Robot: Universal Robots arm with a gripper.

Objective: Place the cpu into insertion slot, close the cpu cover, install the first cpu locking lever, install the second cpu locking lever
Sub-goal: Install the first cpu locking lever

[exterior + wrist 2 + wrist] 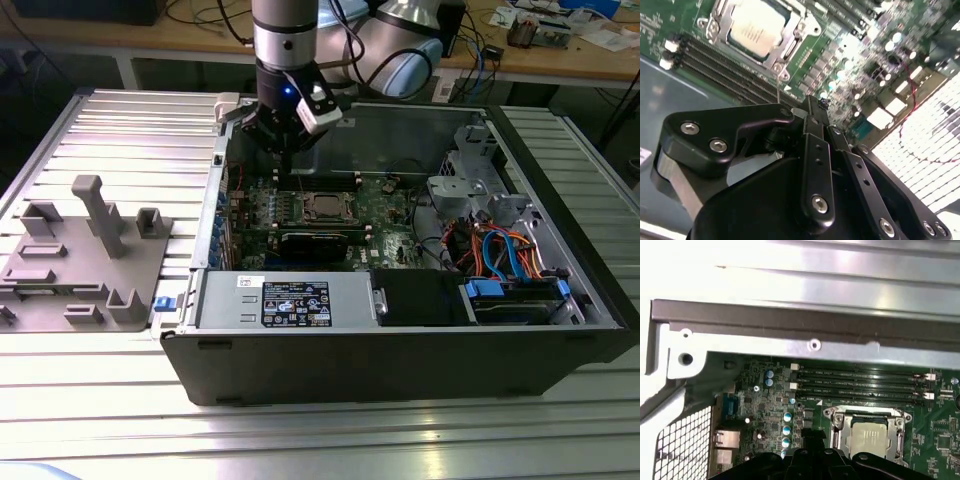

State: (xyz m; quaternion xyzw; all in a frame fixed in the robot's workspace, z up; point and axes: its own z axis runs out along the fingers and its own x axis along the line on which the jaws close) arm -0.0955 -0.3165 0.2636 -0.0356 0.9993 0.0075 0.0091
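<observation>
Chip point(756, 27) sits flat in socket point(715, 25), pale silver top, shiny metal frame point(790, 45) around it. Gripper point(815, 107) hovers above board, fingers pressed together, empty.

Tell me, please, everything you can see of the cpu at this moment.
The cpu is a small flat square with a pale silver-grey metal top. It lies level in the insertion slot on the green motherboard, and the silver cpu cover frames its edges. Dark memory slots run alongside. The gripper hangs apart from it, not touching.
</observation>
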